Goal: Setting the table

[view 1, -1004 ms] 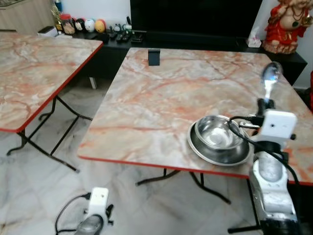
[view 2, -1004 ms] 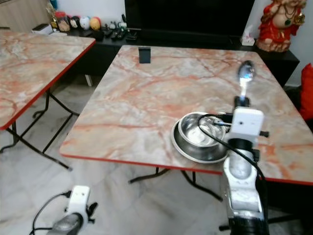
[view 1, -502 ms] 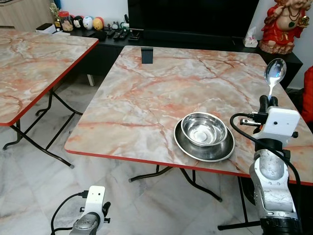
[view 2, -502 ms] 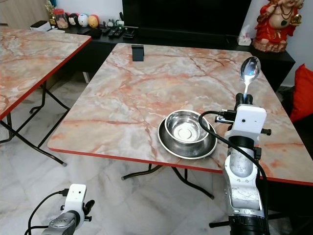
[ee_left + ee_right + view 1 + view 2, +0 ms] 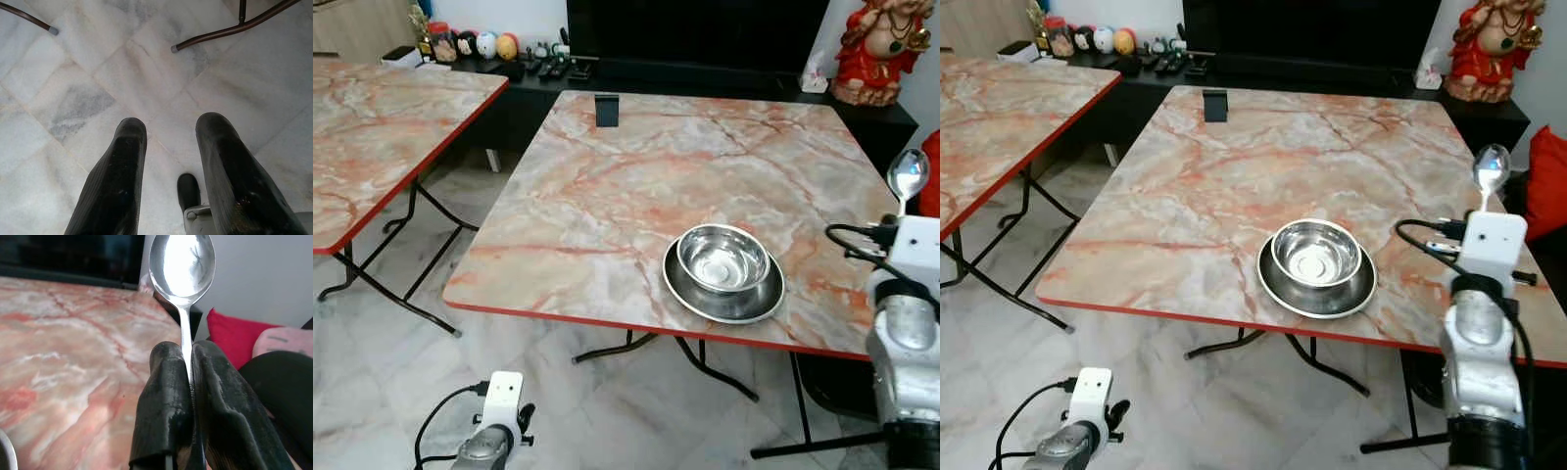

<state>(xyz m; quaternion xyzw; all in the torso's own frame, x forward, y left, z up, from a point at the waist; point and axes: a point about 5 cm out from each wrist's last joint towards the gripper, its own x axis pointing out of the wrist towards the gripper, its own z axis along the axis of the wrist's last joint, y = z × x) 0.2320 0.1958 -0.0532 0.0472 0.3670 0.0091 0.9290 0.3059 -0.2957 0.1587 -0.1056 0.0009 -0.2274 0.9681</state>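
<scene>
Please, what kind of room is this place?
Probably a living or dining room in a home: two marble-patterned folding tables, a large dark screen on a low cabinet with small ornaments, and a red statue. A steel bowl sits on a plate on the nearer table.

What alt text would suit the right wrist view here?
The right pincer is shut on the handle of a silver spoon, bowl end pointing away, above a marble-patterned table; a red cushion lies beyond.
</scene>
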